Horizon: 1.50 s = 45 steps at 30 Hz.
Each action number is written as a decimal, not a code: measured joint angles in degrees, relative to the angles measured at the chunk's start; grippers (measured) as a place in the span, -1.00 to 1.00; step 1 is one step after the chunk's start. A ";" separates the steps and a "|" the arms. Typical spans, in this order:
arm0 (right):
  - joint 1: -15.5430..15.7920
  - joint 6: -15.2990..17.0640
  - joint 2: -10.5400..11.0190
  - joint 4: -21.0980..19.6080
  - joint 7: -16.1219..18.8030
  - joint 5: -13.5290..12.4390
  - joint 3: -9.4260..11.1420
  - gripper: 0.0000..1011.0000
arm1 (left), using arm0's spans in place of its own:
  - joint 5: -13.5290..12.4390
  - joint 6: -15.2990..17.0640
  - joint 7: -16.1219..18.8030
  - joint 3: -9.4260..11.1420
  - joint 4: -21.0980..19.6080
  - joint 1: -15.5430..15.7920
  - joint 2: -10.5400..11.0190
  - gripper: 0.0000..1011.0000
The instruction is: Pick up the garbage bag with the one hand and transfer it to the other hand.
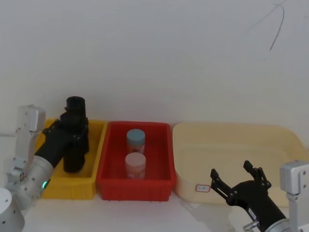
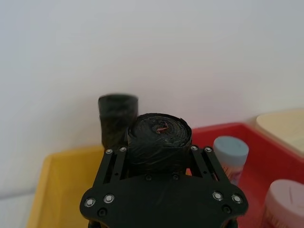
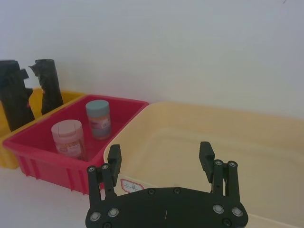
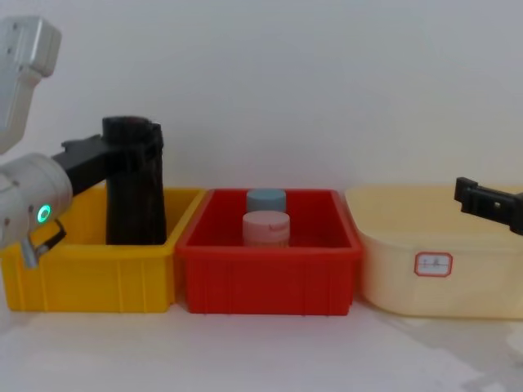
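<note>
The garbage bag [image 1: 73,158] is a thick black roll of wrinkled film standing upright in the yellow bin [image 1: 72,187]. My left gripper [image 1: 75,126] is shut on its upper part. In the left wrist view the bag's top [image 2: 159,135] pokes up between the fingers [image 2: 114,164], with a small reddish speck at its core. From the chest the bag [image 4: 135,212] rises above the yellow bin [image 4: 90,278], its base hidden by the wall. My right gripper [image 1: 231,170] hangs open over the front of the cream tub [image 1: 231,140], fingers [image 3: 205,156] spread wide with nothing between them.
A slimmer black roll [image 1: 76,104] stands just behind the held one [image 3: 47,85]. The red bin [image 1: 133,186] in the middle holds a blue-lidded jar [image 1: 135,140] and a pink-lidded jar [image 1: 135,164]. A white wall is close behind the bins.
</note>
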<state>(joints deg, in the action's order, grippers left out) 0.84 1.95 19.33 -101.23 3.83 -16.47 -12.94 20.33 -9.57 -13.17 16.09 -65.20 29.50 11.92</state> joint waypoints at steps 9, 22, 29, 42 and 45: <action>0.00 0.00 0.00 0.00 0.00 0.00 0.00 0.98 | -1.60 -1.28 -1.96 0.92 -2.40 1.81 0.22 0.03; 0.00 0.00 0.00 0.00 0.00 0.00 0.00 0.98 | -2.11 -3.33 -7.42 2.99 -4.86 5.23 -0.65 0.03; 0.00 0.00 0.00 0.00 0.00 0.00 0.00 0.98 | -0.73 -4.11 -11.88 4.64 -4.58 7.37 -2.07 0.03; 0.00 0.00 0.00 0.00 0.00 0.00 0.00 0.98 | 3.28 -4.58 -20.35 7.90 -0.60 10.94 -5.44 0.03; 0.00 0.00 0.00 0.00 0.00 0.00 0.00 0.98 | 4.33 -4.58 -22.33 8.68 0.67 11.76 -6.37 0.03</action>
<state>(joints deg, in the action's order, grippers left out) 0.84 1.95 19.33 -101.23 3.83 -16.47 -12.94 24.65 -14.15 -35.50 24.76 -64.53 41.27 5.55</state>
